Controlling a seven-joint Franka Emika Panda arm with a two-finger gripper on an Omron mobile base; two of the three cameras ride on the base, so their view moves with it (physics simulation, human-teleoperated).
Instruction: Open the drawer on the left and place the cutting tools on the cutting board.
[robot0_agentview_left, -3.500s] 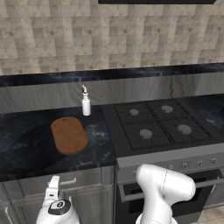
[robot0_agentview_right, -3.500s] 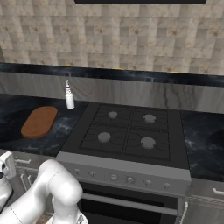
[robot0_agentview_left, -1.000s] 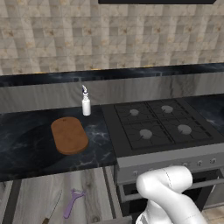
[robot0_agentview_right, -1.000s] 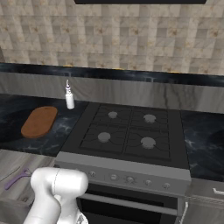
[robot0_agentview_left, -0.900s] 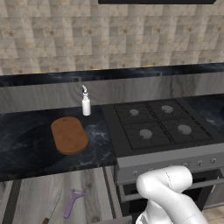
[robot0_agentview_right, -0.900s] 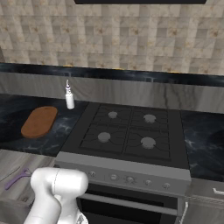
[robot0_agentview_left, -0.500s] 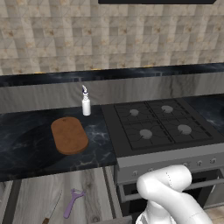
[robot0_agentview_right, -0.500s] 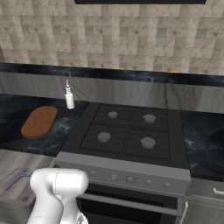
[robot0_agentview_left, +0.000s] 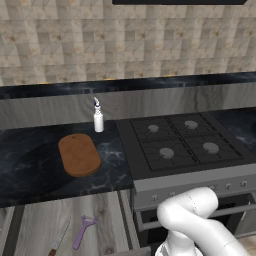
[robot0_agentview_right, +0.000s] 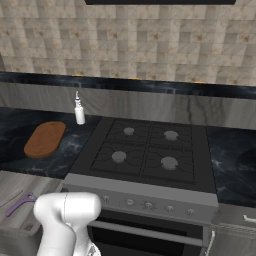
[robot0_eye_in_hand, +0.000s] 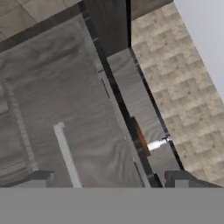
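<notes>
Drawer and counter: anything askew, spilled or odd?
Nothing stands out. The drawer is open, with the purple tool and the knife lying flat inside; the cutting board is bare and the white bottle upright.

No readable text, labels or numbers anywhere.

Drawer stood pulled open below counter, pale wood-grain inside exposed. Lilac Y-shaped peeler lay flat inside, forked head toward counter; knife just beside it on left, brown handle at drawer front, both slanted alike, apart. Board, brown oval, lay flat on dark counter left of hob, bare
</notes>
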